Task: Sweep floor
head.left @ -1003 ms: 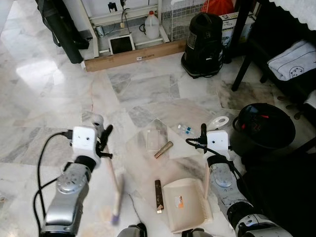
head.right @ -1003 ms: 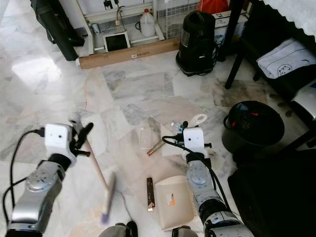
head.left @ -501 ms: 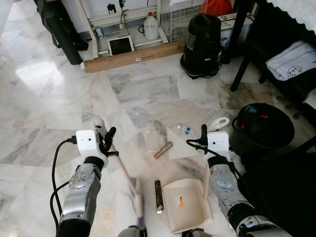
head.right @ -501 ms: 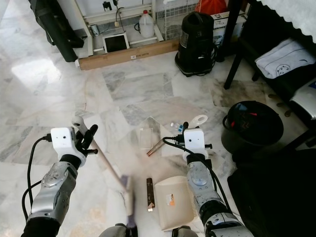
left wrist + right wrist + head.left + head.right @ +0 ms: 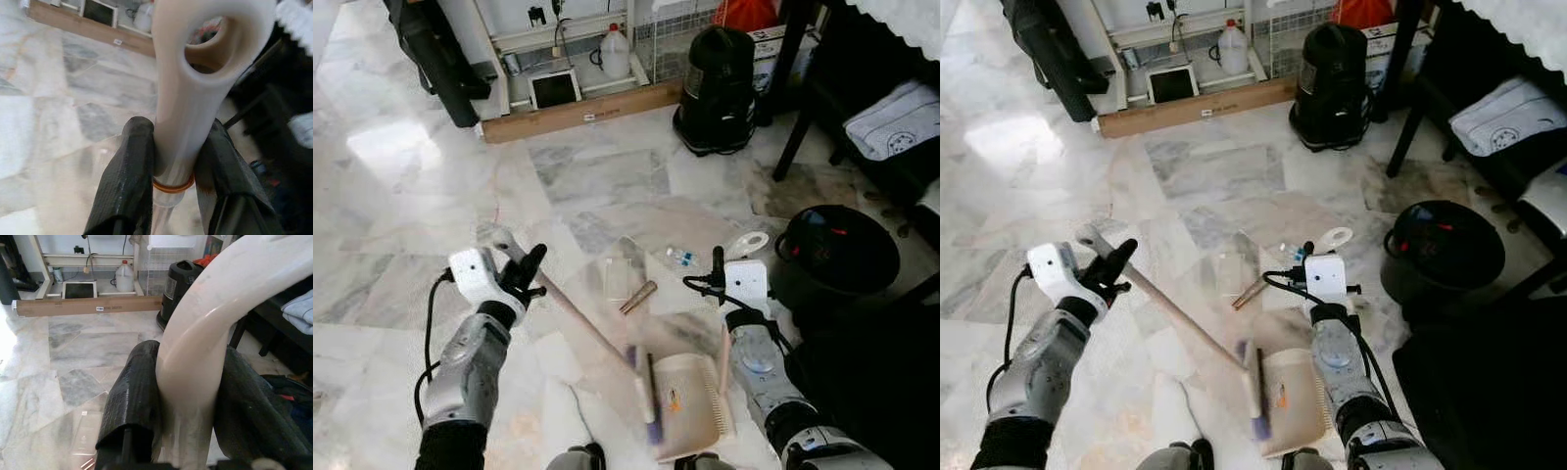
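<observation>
One sweep carries the blurred bristle head of the long cream-handled broom (image 5: pixel 592 338) from the bare marble floor (image 5: pixel 401 196) to the mouth of the cream plastic dustpan (image 5: pixel 690 416), and the small brown stick seen lying beside the pan a second ago is now hidden behind it. The left gripper (image 5: pixel 521 276) stays clamped on the broom handle; the right gripper (image 5: pixel 186 396) stays clamped on the dustpan's upright handle. A second brown stick (image 5: pixel 637 297) and a small clear bottle (image 5: pixel 682 258) lie unswept beyond the pan.

both arms reach forward, left claw (image 5: pixel 522 277) and right claw (image 5: pixel 717 262) each clamped tight.
</observation>
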